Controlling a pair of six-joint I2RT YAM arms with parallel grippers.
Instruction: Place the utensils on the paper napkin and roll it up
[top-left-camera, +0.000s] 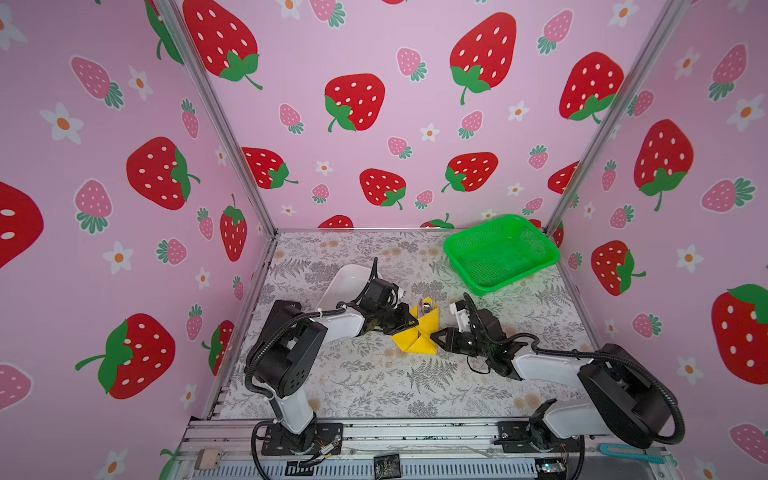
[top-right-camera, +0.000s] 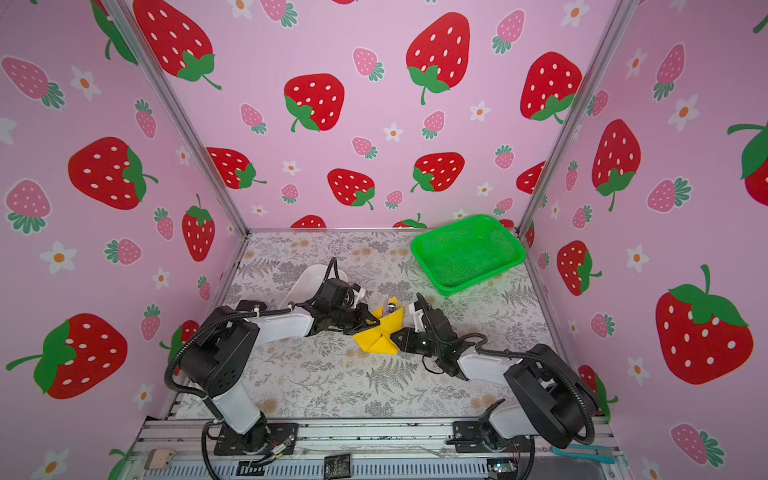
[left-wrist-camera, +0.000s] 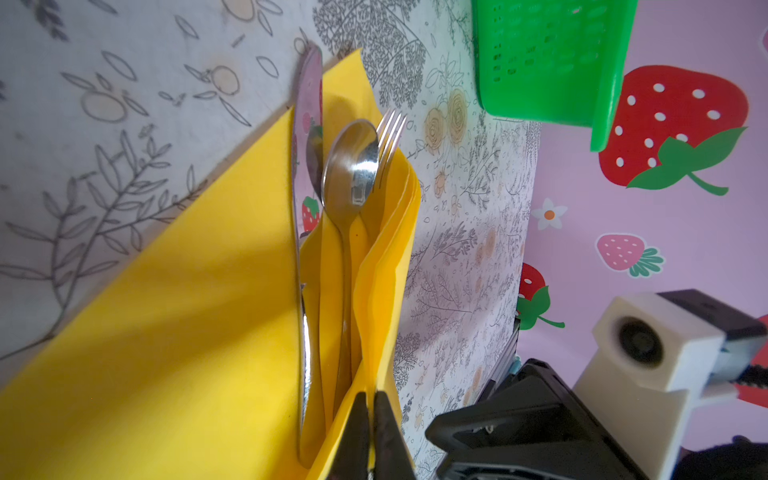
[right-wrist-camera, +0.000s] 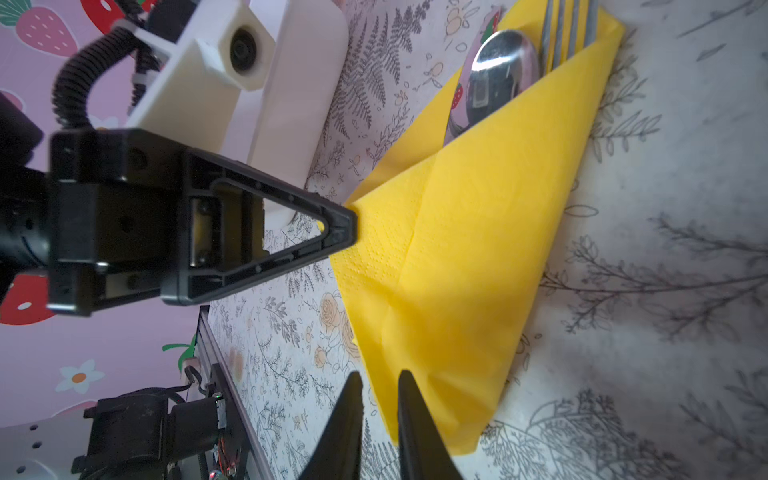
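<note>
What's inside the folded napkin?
The napkin fold holds a spoon, fork and knife, heads poking out. Of the fork, only the tines show: paper covers its handle. The spoon and knife handles show only partly.

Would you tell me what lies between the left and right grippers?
The folded yellow paper napkin holding the silver utensils lies between them, in both top views.

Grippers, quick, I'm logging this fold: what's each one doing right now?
Left gripper: shut on a fold of the paper napkin.
Right gripper: narrowly open at the paper napkin's edge, no clear grip.
</note>
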